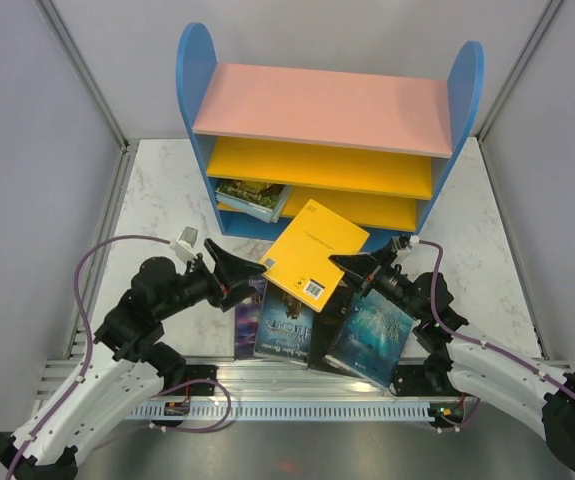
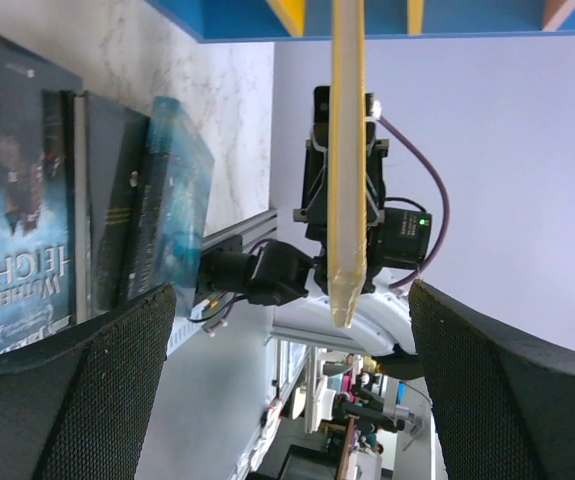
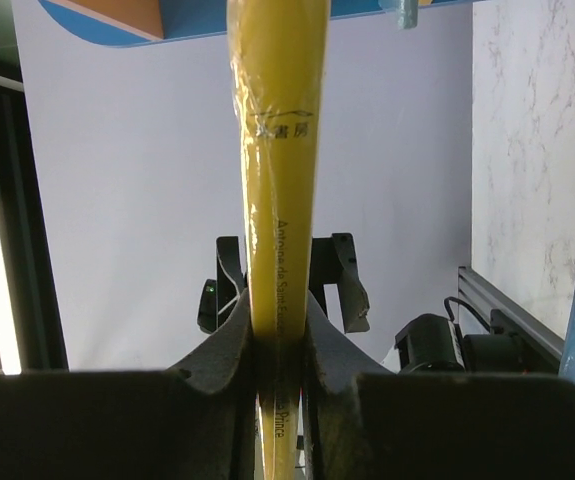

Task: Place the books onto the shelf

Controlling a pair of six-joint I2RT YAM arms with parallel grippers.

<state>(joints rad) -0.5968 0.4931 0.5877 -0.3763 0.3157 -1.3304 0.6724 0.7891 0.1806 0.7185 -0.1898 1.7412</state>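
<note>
Yellow was the book [image 1: 315, 252] in play. It hung in the air just in front of the shelf [image 1: 193, 80], one far corner pointing at the lower openings and its cover tilted rather than level. The right claw [image 1: 345, 265] was clamped on its near right edge. The right wrist view showed both fingers pressed flat against the covers, with the book's edge running up between them. The left claw [image 1: 247, 270] stood spread wide just beside the book's near left edge, holding nothing.

The step in hand looked like passing this book from the right claw to the left. To go into the shelf afterwards, the book would probably need turning so that a straight edge led in rather than a corner. It would also need levelling so it passed under the upper orange board without catching. A green-covered book [image 1: 252, 195] already lay at the left end inside, so aiming to the right of it seemed wise. The grip held one edge only, so the far end might sag or swing. A slow pass, with the left claw ready to take the free side, would be safer. Several more books [image 1: 285, 325] lay side by side on the table [image 1: 157, 190] near the arms.
</note>
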